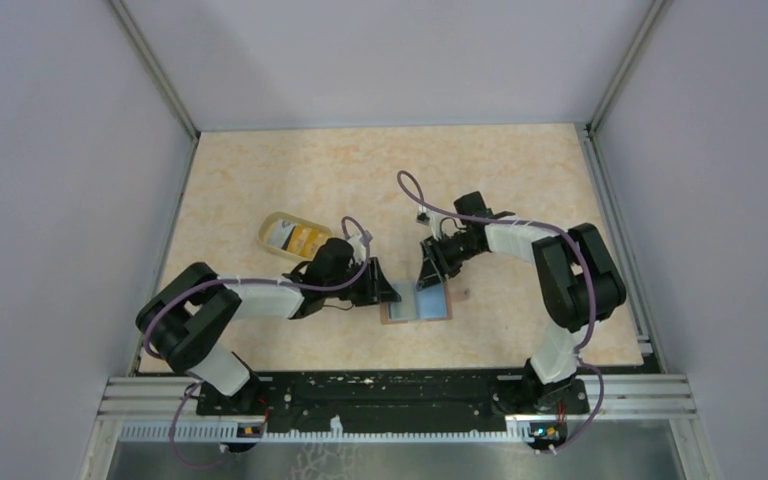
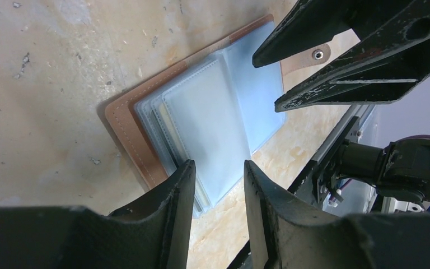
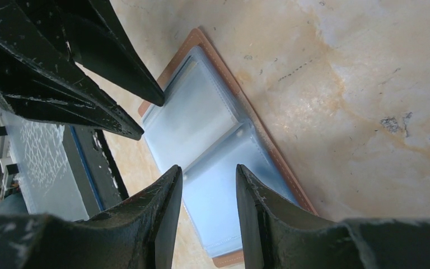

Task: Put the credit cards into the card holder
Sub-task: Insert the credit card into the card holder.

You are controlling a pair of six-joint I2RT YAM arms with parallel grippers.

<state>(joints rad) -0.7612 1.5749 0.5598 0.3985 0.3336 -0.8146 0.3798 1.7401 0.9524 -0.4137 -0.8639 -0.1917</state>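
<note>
The card holder [image 1: 418,304] lies open on the table, with a reddish-brown rim, light blue lining and clear sleeves up. It also shows in the left wrist view [image 2: 213,112] and the right wrist view [image 3: 207,123]. My left gripper [image 1: 385,293] is open just above the holder's left half [image 2: 218,168], with nothing between its fingers. My right gripper [image 1: 428,276] is open above the right half [image 3: 208,171], also empty. The two grippers' fingertips face each other closely over the holder. White and orange credit cards [image 1: 298,238] show inside a translucent yellowish cup [image 1: 273,229] to the left.
The cup sits upright behind my left arm, left of the holder. The holder's snap tab [image 2: 316,54] sticks out on its right side. The table's black front rail [image 1: 400,392] runs just near the holder. Grey walls enclose the table.
</note>
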